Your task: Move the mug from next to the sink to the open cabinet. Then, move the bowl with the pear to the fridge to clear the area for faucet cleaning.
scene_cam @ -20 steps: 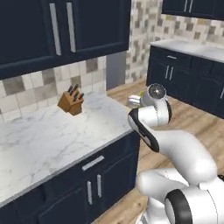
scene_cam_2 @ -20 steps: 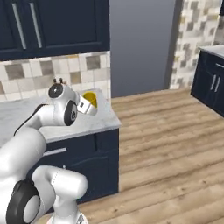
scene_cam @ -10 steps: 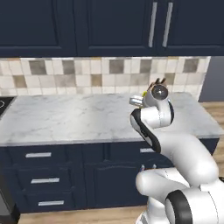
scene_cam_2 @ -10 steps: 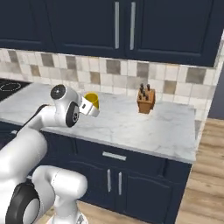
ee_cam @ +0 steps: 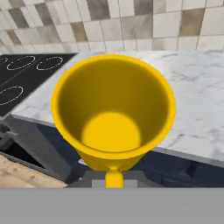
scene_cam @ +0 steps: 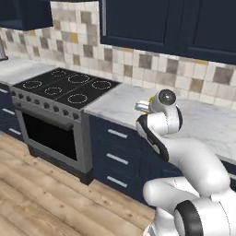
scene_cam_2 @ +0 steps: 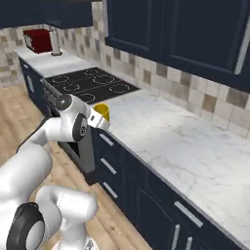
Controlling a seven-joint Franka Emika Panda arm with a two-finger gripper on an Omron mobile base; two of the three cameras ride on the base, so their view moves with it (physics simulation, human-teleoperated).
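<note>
Left base view shows you the arm folded in front of the marble counter [scene_cam: 203, 120], beside the stove [scene_cam: 64, 90]; a sliver of the yellow mug [scene_cam: 150, 99] peeks past the wrist. Right base view has the mug [scene_cam_2: 102, 112] carried at the gripper [scene_cam_2: 99, 118], just above the counter edge. Hand view looks straight into the mug [ee_cam: 113, 111], with the jaws clamped on its handle. Judge it light, stiff and smooth-walled, so it could slip; keep your hold on the handle.
</note>
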